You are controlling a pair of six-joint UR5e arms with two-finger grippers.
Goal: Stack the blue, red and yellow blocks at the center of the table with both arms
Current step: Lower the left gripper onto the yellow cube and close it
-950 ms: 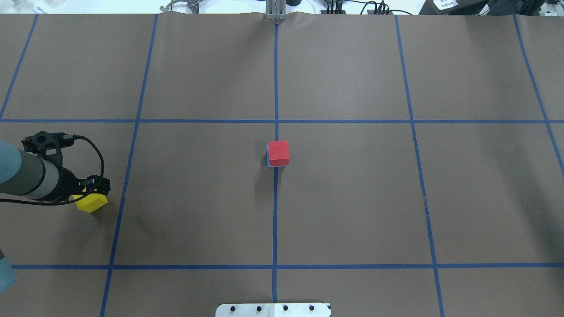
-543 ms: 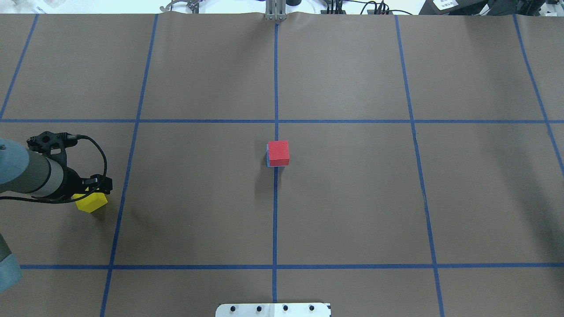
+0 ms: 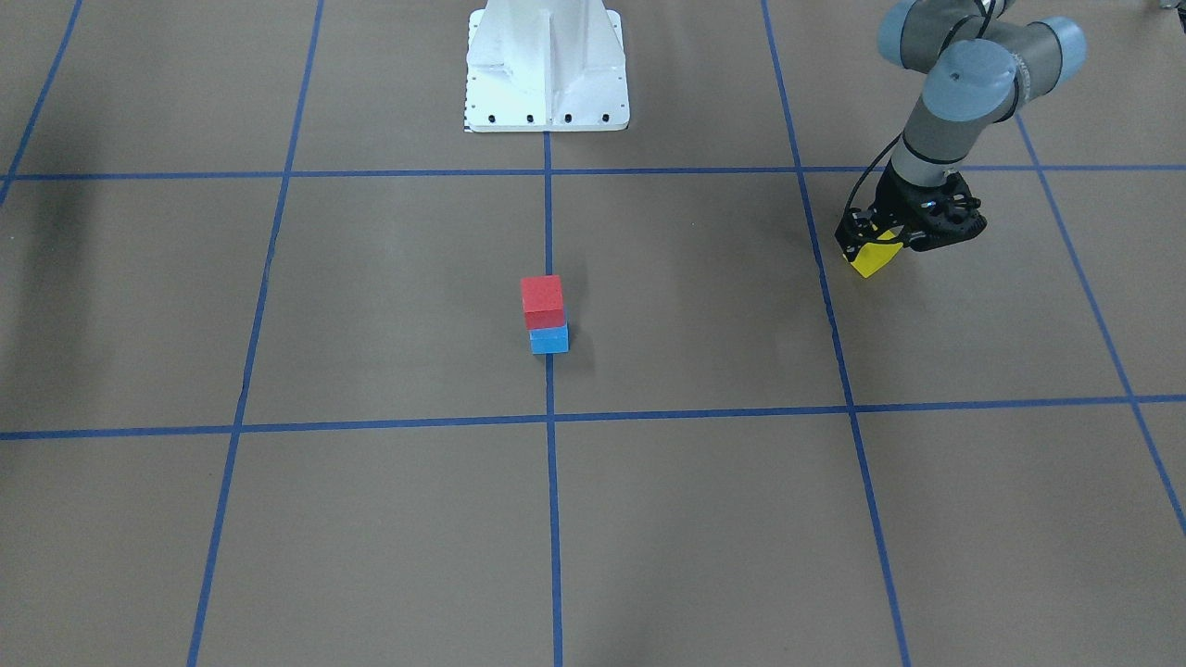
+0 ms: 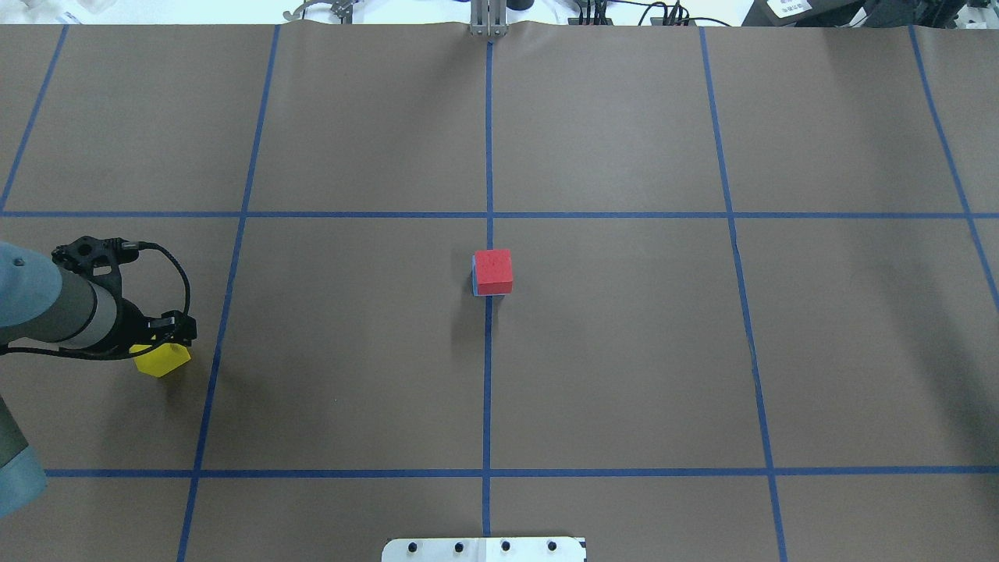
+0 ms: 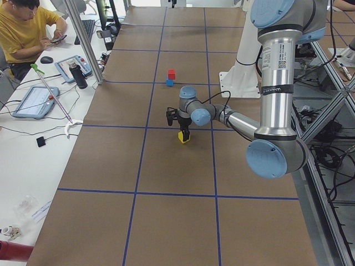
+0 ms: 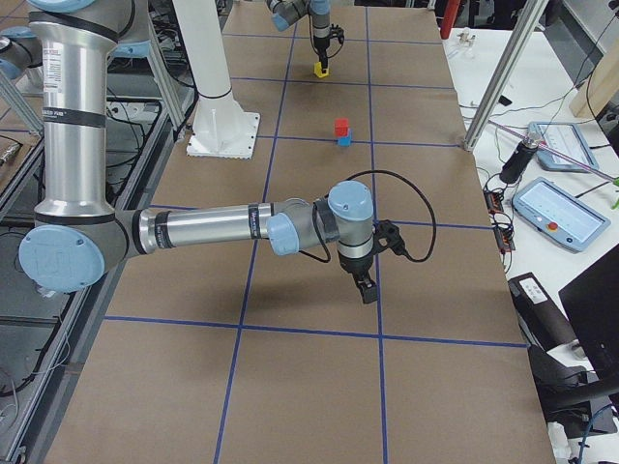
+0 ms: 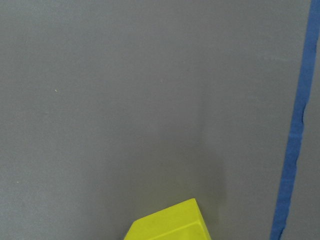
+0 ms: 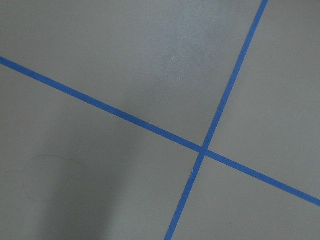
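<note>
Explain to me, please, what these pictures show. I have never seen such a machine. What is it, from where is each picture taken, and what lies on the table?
This is a robot with two jointed arms at a table covered in brown paper with blue tape lines. Each arm ends in a two-finger gripper. Two pictures look down on the table, one from behind the robot and one from the opposite side. Two look along it from its ends, and two come from small cameras on the wrists. At the centre, a red block stands on a blue block. The left gripper is down at a yellow block, with a finger on either side; whether it already squeezes the block is unclear. The right gripper hangs over bare paper, with no block near it.
</note>
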